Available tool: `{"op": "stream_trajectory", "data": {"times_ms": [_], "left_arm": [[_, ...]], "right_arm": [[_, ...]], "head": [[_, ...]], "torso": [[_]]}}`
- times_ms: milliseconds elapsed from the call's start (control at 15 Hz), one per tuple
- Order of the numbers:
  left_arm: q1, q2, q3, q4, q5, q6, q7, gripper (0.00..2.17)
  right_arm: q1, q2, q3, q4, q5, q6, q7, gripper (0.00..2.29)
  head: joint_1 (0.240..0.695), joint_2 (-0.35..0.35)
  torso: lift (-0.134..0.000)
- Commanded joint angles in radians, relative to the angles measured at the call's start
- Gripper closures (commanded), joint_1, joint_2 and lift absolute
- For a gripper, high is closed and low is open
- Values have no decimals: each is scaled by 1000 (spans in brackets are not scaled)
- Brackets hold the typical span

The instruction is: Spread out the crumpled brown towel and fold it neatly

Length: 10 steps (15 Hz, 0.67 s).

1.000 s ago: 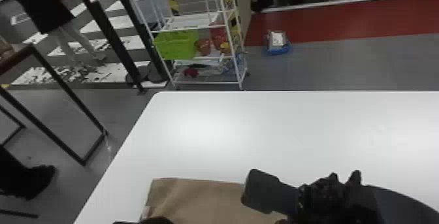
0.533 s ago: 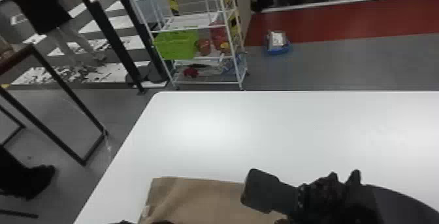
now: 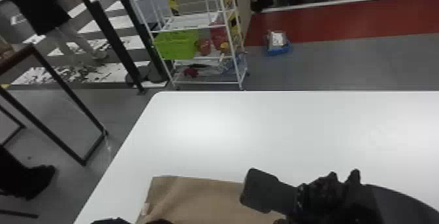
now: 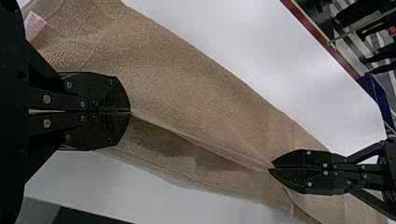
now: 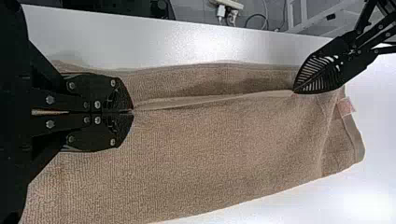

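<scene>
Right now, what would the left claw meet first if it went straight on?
The left claw pinches the brown towel, so that comes first, then probably the table; depth is unclear.

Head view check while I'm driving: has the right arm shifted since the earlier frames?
No, not visibly: the right arm keeps the same place over the near part of the white table.

The towel [image 3: 199, 195] is brown (its label [image 4: 35, 25], pinkish white), the table [image 3: 277, 135] plain white, the basket [image 3: 176, 46] lime green, the floor band [image 3: 359, 21] red.
</scene>
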<state>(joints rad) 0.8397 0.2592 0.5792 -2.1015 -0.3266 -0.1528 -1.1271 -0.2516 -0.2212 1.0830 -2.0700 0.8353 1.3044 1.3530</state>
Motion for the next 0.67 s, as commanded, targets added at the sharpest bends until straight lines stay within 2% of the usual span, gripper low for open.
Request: {"op": "stream_trajectory", "data": {"times_ms": [0, 267, 400, 600], "left_arm": [[22, 0, 25, -26, 15, 2, -13, 1251], [62, -11, 82, -74, 61, -13, -54, 1251], [67, -11, 85, -74, 60, -23, -72, 1251], [59, -14, 65, -63, 49, -23, -65, 1251]], "right_arm": [[0, -9, 0, -25, -7, 2, 14, 1318], [3, -37, 0, -90, -22, 5, 14, 1318], [9, -53, -2, -98, -28, -4, 14, 1318], [11, -53, 11, -88, -18, -10, 14, 1315]], "head": [[695, 350], [695, 350], [695, 350], [695, 350]], "torso": [[-122], [-122], [-122], [-122]]}}
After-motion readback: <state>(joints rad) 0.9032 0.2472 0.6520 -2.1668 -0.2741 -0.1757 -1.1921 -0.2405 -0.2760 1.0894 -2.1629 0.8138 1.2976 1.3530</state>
